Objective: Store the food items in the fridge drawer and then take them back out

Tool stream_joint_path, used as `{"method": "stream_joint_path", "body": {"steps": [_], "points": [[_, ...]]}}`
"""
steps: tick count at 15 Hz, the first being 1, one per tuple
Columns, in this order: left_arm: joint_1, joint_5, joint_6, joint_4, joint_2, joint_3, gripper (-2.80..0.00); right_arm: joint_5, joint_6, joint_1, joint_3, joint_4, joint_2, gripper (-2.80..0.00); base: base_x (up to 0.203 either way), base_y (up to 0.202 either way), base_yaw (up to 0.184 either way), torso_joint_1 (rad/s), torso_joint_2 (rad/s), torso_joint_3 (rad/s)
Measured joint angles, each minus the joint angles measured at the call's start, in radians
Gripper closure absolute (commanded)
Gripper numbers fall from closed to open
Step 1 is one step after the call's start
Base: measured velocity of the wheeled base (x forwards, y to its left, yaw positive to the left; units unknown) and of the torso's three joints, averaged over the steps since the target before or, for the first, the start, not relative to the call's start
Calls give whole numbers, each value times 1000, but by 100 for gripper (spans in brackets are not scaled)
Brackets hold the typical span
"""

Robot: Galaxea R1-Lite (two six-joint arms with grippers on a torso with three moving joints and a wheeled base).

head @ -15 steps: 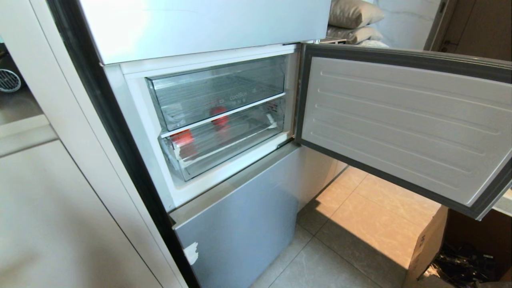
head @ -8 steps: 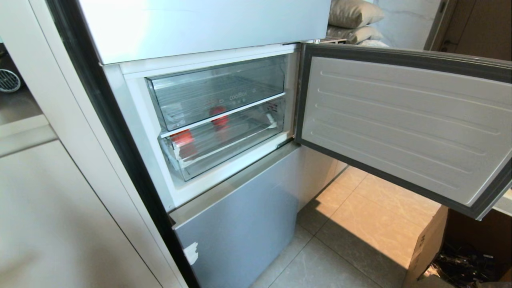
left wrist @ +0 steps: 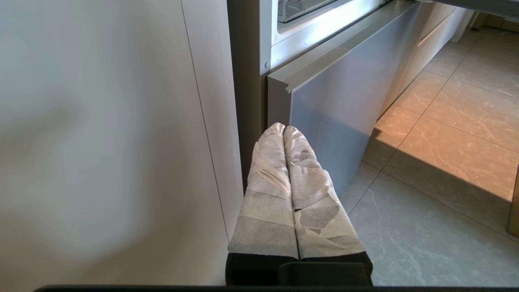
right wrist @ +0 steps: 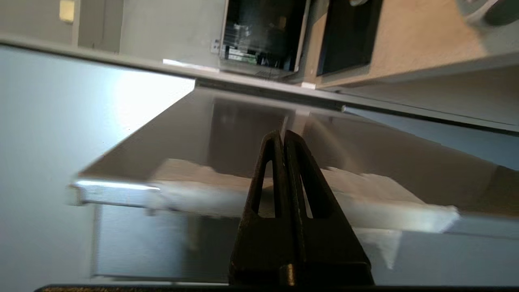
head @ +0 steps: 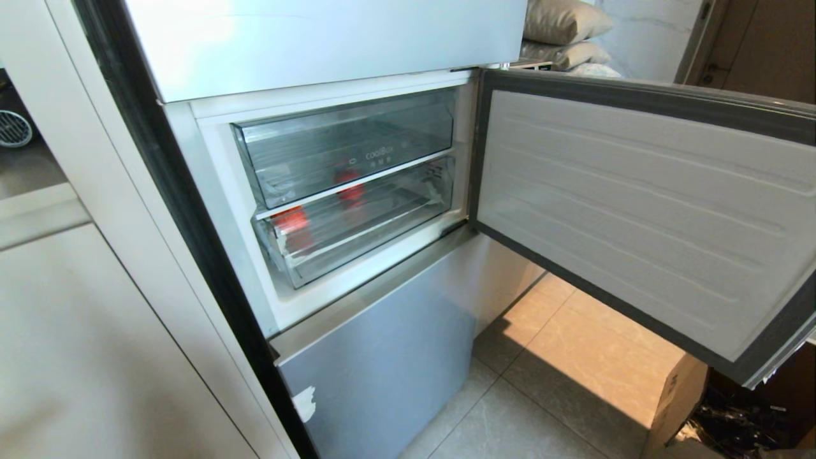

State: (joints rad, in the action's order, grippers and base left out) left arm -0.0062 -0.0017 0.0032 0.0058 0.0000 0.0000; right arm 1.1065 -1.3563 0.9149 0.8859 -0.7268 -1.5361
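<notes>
While both drawers sit pushed in, two red food items [head: 291, 220] [head: 349, 185] lie inside the fridge drawer [head: 363, 223], under one coolBox drawer [head: 347, 143]. Left gripper [left wrist: 284, 129] closed, empty, low by fridge. Right gripper [right wrist: 282, 136] closed, empty, at open door [head: 637, 204].

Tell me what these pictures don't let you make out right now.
- Food items in the fridge drawer, head view: red blurs behind ribbed plastic; shapes and stems unreadable.
- Right gripper, right wrist view: shut against the fridge door; contact unclear, surroundings smeared.
- Cardboard box, head view: cut off by the frame edge and the door.
- Left gripper: parked, absent from the head view.
</notes>
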Motion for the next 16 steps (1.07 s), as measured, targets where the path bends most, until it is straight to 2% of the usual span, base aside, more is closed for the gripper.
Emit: {"method": "stream_joint_path", "body": {"steps": [3,5,7,9,10,12,14,16], "points": [[0,0,0,0,0,0,0,-1,-23,1,-103,-9,275,0,0,0,0,0,0,0],[0,0,0,0,0,0,0,-45,-43,14,-118,-69,428,0,0,0,0,0,0,0],[0,0,0,0,0,0,0,-119,-47,23,-73,-143,491,0,0,0,0,0,0,0],[0,0,0,0,0,0,0,-183,-29,26,-15,-157,473,0,0,0,0,0,0,0],[0,0,0,0,0,0,0,-226,13,24,0,-141,446,0,0,0,0,0,0,0],[0,0,0,0,0,0,0,-372,188,-28,13,-67,382,0,0,0,0,0,0,0],[0,0,0,0,0,0,0,-590,393,-170,1,-10,297,0,0,0,0,0,0,0],[0,0,0,0,0,0,0,-756,564,-361,-42,3,218,0,0,0,0,0,0,0]]}}
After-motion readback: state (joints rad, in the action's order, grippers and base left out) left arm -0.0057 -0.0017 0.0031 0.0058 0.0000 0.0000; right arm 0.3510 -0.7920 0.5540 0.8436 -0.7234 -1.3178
